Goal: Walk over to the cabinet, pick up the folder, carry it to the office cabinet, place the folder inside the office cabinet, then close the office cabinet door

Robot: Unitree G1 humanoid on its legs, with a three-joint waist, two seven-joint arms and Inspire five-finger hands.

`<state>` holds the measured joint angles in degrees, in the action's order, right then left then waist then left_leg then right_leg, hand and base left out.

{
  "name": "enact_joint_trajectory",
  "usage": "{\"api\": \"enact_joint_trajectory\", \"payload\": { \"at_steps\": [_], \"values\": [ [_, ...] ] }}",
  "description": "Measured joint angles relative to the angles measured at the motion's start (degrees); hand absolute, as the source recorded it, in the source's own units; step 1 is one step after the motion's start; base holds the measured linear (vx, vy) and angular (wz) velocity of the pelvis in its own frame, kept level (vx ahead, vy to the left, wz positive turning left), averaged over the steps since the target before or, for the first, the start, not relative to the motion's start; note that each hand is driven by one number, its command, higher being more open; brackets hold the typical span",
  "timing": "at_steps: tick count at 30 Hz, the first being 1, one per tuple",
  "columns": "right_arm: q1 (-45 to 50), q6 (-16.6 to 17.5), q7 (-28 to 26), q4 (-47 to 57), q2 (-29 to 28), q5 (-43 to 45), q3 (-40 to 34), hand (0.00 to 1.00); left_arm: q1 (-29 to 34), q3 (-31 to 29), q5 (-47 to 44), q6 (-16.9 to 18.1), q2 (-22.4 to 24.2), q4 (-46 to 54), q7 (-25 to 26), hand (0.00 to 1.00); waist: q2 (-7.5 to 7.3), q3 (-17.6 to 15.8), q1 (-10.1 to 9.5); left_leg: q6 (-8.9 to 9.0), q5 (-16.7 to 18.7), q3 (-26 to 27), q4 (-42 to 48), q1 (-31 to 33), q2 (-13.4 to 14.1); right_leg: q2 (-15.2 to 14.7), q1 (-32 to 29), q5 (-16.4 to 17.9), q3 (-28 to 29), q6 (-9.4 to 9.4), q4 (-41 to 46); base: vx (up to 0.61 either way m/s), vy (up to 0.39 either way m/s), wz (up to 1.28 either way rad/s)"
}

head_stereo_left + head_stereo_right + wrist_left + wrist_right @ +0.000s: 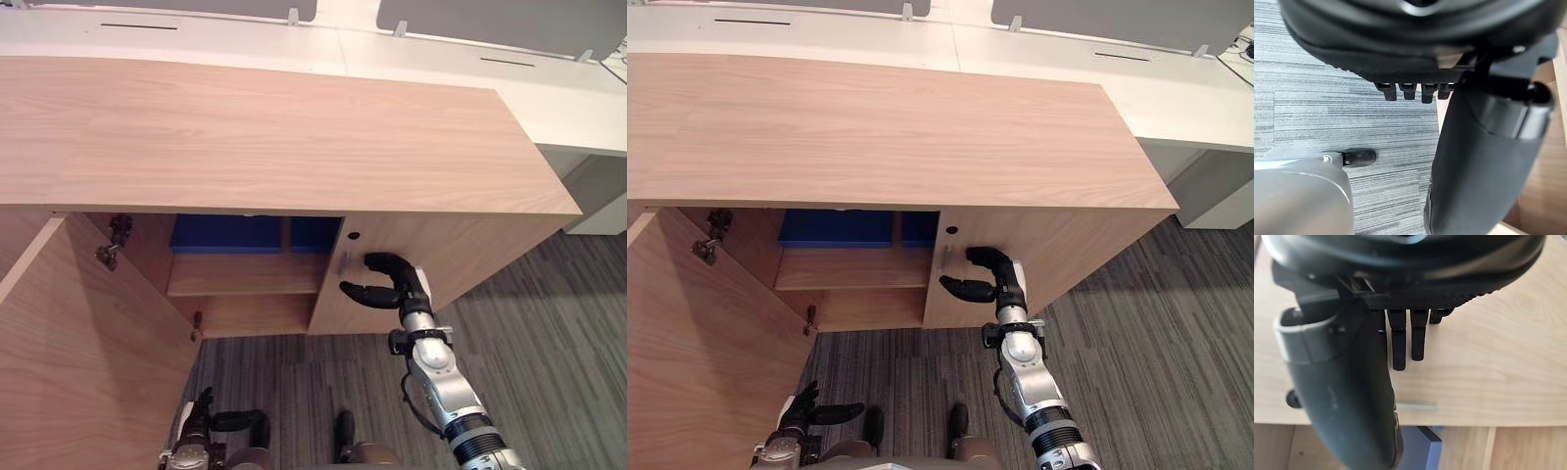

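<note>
Right hand (387,280): raised in front of the right door (460,245) of the office cabinet (274,137); fingers loosely arched, thumb spread below them, nothing held.
Right fingertips (1399,363): at the door face or just off it; contact is hard to judge from this close.
Door handle (344,262): small metal bar, just to the left of the right hand, near the door's inner edge; no finger around it.
Keyhole (353,236): just above the handle, up and left of the hand.
Blue folder (225,235): inside the cabinet on the upper shelf (245,276), left of and beyond the right hand, apart from both hands. A wooden upright crosses the blue, so it may be one folder or more.
Left door (69,362): swung wide open, to the left of the left hand; hinge (116,240) bare on the inner wall.
Left hand (808,409): low over the grey carpet (549,323), fingers relaxed, thumb out, empty.
White desks (568,98): behind the cabinet, well beyond both hands.
</note>
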<state>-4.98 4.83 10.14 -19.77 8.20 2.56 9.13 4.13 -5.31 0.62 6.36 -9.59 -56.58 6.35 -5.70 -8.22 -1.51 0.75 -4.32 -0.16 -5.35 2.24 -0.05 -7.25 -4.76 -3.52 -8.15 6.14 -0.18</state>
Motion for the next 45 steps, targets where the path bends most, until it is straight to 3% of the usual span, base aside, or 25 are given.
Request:
{"api": "enact_joint_trajectory", "payload": {
  "at_steps": [6, 9, 11, 15, 18, 24, 29, 35, 40, 45],
  "values": [
    [2.50, 1.05, 0.95, -9.97, -0.37, -2.98, -4.07, 1.00, 5.21, -1.92, -5.61, 1.42, 4.65, 9.79, 0.17, 1.00, 2.33, 0.10, -1.13, -0.16, -1.48, -9.94, 0.06, 3.00, -1.52, -1.39, 2.59, 2.36, -10.68, 0.30, -0.50, 0.05, -0.013, 0.89],
    [3.65, 0.75, -0.32, -16.85, 0.68, -5.59, -2.15, 1.00, 7.36, -4.79, -10.11, 1.85, 5.56, 15.68, 0.36, 1.00, 3.98, -0.57, -4.43, -0.02, -2.61, -16.17, 0.34, 3.35, -2.27, -1.68, 5.51, 3.09, -17.28, -0.64, -0.34, 0.10, -0.010, 1.23],
    [2.32, 0.37, -1.94, -21.51, 0.05, -7.12, 1.69, 1.00, 7.90, -8.40, -13.54, 2.82, 5.49, 21.13, 0.87, 1.00, 6.10, -1.15, -7.67, 0.79, -3.28, -21.05, 0.35, 4.03, -2.58, -1.55, 6.89, 4.23, -22.02, -1.35, 0.18, 0.04, -0.018, 1.11],
    [-3.81, 0.37, -4.39, -25.60, -2.77, -7.21, 7.07, 1.00, 9.27, -13.98, -16.48, 4.16, 3.34, 28.27, 2.38, 1.00, 8.51, -1.27, -10.75, 1.42, -4.09, -26.70, 0.34, 5.01, -3.23, -1.56, 7.92, 6.49, -26.25, -1.12, 1.92, -0.01, -0.021, 0.77],
    [-7.23, 0.47, -4.64, -26.04, -4.08, -7.21, 7.93, 1.00, 9.93, -16.34, -17.45, 5.07, 1.16, 33.04, 3.30, 1.00, 8.55, -1.29, -12.40, 1.98, -4.43, -30.34, 0.33, 5.56, -3.37, -1.92, 7.91, 8.89, -27.57, -0.99, 4.63, -0.04, -0.030, 0.66],
    [-7.71, 0.79, -4.67, -26.48, -3.65, -7.17, 9.29, 1.00, 10.86, -19.01, -17.80, 5.39, -1.68, 40.34, 5.42, 1.00, 8.35, -1.21, -13.58, 2.74, -4.47, -32.62, 0.28, 6.44, -3.51, -2.26, 6.54, 11.47, -28.19, -1.10, 8.40, -0.05, -0.056, 0.23],
    [-5.42, 0.72, -4.92, -26.73, -2.09, -6.92, 9.27, 1.00, 8.21, -19.44, -17.69, 7.36, -7.51, 43.75, 6.50, 1.00, 7.48, -0.99, -13.17, 3.27, -4.83, -32.19, 0.32, 7.16, -2.24, -1.77, 4.48, 12.65, -27.07, -1.98, 10.78, -0.06, -0.079, -0.08],
    [0.06, 0.89, -5.50, -23.47, 0.60, -6.60, 7.36, 1.00, 5.47, -16.76, -17.22, 7.86, -11.73, 46.01, 6.57, 1.00, 5.74, -0.31, -10.97, 4.00, -4.77, -29.69, 0.25, 7.78, -0.49, -1.02, 1.48, 13.51, -23.82, -2.96, 13.29, -0.07, -0.067, -0.22],
    [6.33, 0.91, -5.62, -22.14, 0.33, -6.51, 2.76, 1.00, 6.44, -17.14, -17.35, 7.85, -9.99, 47.50, 8.90, 1.00, 4.58, 0.35, -10.16, 4.00, -4.78, -28.31, 0.32, 7.47, 0.57, -0.46, 1.02, 13.38, -22.49, -3.42, 13.32, -0.06, -0.052, -0.18],
    [11.58, 0.90, -5.14, -24.47, -1.87, -6.51, -6.84, 1.00, 15.40, -15.29, -17.38, 10.52, -1.16, 55.24, 9.48, 1.00, 4.24, 0.64, -9.78, 3.86, -4.81, -25.67, 0.05, 6.22, 1.14, -0.12, 1.39, 12.55, -20.43, -3.59, 12.60, -0.06, -0.018, -0.19]
  ]
}}
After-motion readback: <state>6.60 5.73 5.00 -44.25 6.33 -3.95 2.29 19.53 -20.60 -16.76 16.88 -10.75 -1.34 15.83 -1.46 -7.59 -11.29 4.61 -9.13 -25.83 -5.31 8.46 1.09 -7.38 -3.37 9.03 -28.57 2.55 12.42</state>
